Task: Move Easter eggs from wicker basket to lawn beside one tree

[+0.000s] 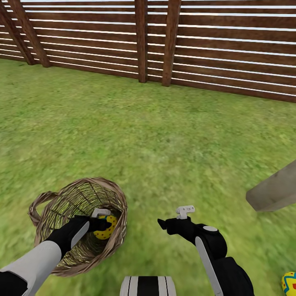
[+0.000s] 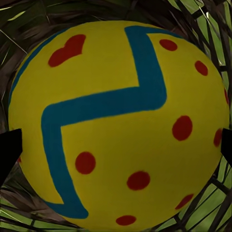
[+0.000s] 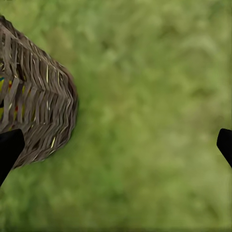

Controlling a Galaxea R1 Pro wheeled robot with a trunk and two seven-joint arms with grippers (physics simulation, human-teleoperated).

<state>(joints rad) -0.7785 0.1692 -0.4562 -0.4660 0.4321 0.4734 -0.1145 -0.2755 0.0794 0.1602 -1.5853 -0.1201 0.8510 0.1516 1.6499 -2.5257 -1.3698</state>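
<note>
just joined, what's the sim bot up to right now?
The left pincer is down inside the round brown wicker basket on the green lawn, its fingers on either side of a glossy yellow egg with red dots and a blue zigzag. The right pincer hangs open over grass beside the basket. Another yellow patterned egg lies on the grass near the pale grey-brown trunk.

I am working in a garden, outdoors. Mottled green lawn (image 1: pixel 156 135) stretches ahead of me to a brown fence (image 1: pixel 213 45) of horizontal wooden slats on upright posts, and a pale grey-brown tree trunk (image 1: pixel 273 191) rises from the grass at my right.
</note>
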